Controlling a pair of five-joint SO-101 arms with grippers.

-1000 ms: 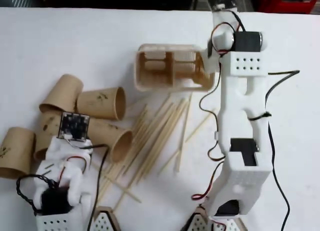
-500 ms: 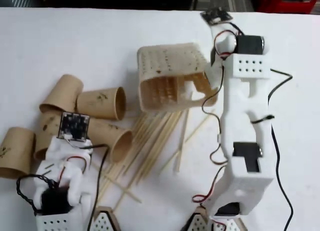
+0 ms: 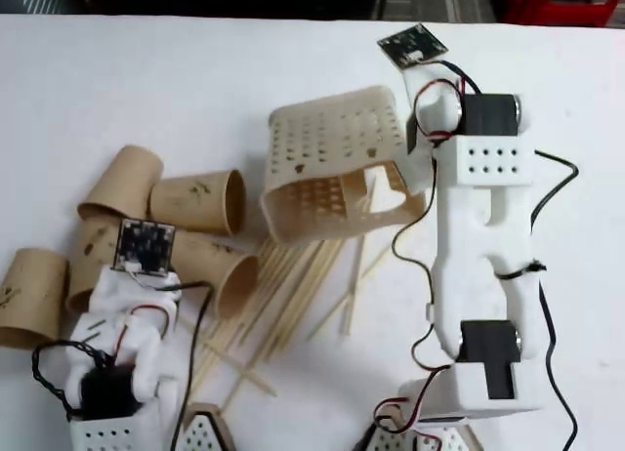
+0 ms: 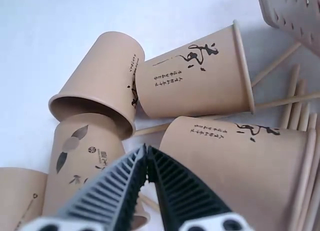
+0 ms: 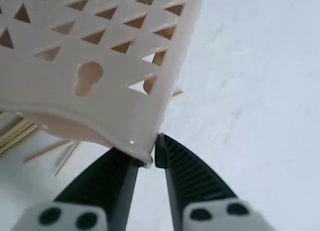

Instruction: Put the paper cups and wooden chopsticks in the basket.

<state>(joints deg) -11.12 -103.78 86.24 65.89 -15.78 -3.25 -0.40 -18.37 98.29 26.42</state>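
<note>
My right pincer [image 5: 152, 153] pinches rim of tipped cream plastic basket [image 3: 332, 143]; left pincer [image 4: 146, 155] pressed together, empty. Next: I stand basket upright nr brown paper cups [image 4: 195, 78].

cups [image 3: 195, 202] left of chopsticks [image 3: 293, 285], basket [image 3: 332, 158] behind

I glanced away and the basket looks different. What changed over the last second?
The right gripper, shut on the basket at its rim, has pulled it toward the chopsticks and tipped it over. Its perforated side wall now faces up and its edge overlaps the sticks' far ends. The left gripper, cups and chopsticks stayed put.
</note>
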